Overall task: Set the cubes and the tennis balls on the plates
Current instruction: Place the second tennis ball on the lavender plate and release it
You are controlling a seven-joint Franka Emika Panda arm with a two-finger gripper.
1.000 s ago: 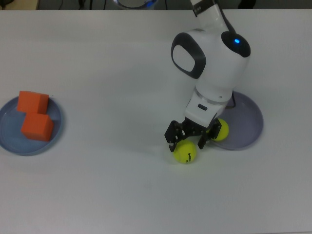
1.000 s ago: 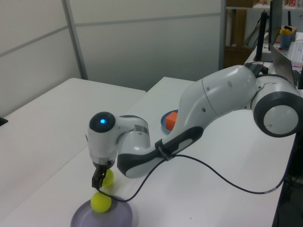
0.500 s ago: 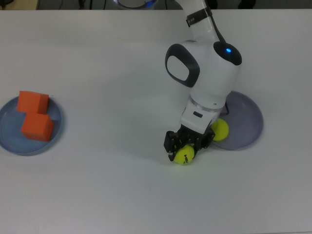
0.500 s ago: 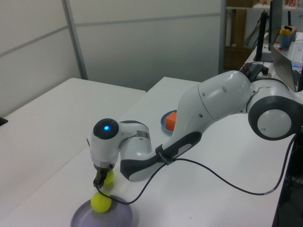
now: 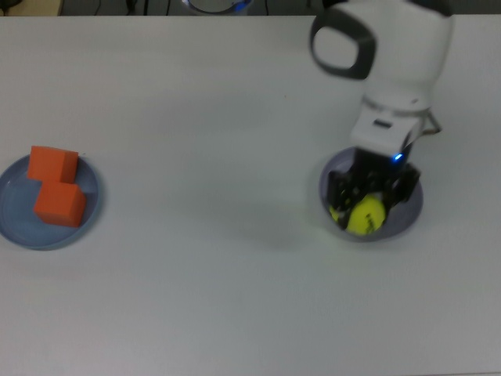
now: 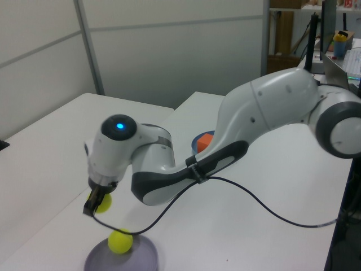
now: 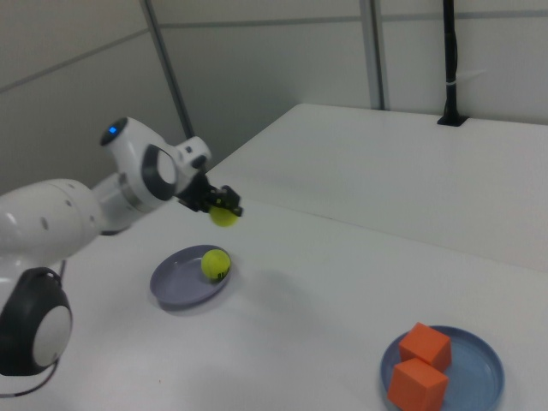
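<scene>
We had the gripper [image 5: 368,205] closed around one tennis ball [image 7: 224,216], lifted clear of the table [image 5: 203,274] and hanging above the lavender plate [image 5: 412,210], which sat near the table edge at the top view's right. In the top view the held ball lay over the plate's near half, so we judged the carry was lined up for a release rather than a further reach. The other tennis ball [image 6: 120,241] already rested on that plate, close to its rim, which was probably why we held our ball high enough to pass over it. Both orange cubes [image 5: 56,190] sat touching each other on the blue plate [image 5: 11,219], at the picture's edge on the top view's left, well apart from the arm. By our reckoning only this ball remained to be set down.
</scene>
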